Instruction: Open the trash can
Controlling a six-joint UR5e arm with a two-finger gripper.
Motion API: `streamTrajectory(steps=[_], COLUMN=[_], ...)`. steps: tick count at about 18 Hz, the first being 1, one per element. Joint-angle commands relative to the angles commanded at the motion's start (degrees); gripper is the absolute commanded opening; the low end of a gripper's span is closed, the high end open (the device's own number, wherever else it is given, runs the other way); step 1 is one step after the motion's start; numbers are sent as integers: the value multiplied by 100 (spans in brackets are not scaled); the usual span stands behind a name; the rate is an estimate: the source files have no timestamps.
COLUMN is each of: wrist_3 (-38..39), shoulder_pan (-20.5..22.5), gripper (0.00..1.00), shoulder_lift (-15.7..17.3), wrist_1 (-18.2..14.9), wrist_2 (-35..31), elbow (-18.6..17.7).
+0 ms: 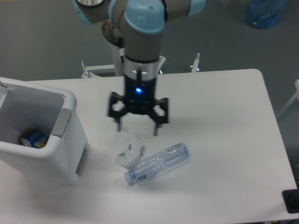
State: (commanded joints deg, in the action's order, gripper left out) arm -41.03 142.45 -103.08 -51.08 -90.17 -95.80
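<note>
This looks like a robotics lab or test room. A grey-and-blue industrial arm (pixel 140 28) stands on a white pedestal at the back edge of a plain white table (pixel 224 140), with metal clamps (pixel 196 63) along that edge. The floor (pixel 46 42) is bare grey, and a large blue water jug (pixel 265 12) sits on it in the far corner.

Plastic wrapper, bottle (pixel 157 164) block table (pixel 224 121) below end effector (pixel 137 127).
</note>
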Motion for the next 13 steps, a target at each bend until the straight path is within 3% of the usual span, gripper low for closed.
streamTrajectory(steps=[3, 7, 11, 13], wrist_3=[-421, -1739, -2320, -2480], shoulder_pan=[615, 1205, 1338, 1259], gripper=[100, 100, 100, 100], shoulder_lift=[-370, -818, -960, -942], wrist_1=[177, 142, 80, 106], wrist_2=[-80, -71, -63, -89], elbow=[123, 518, 615, 458])
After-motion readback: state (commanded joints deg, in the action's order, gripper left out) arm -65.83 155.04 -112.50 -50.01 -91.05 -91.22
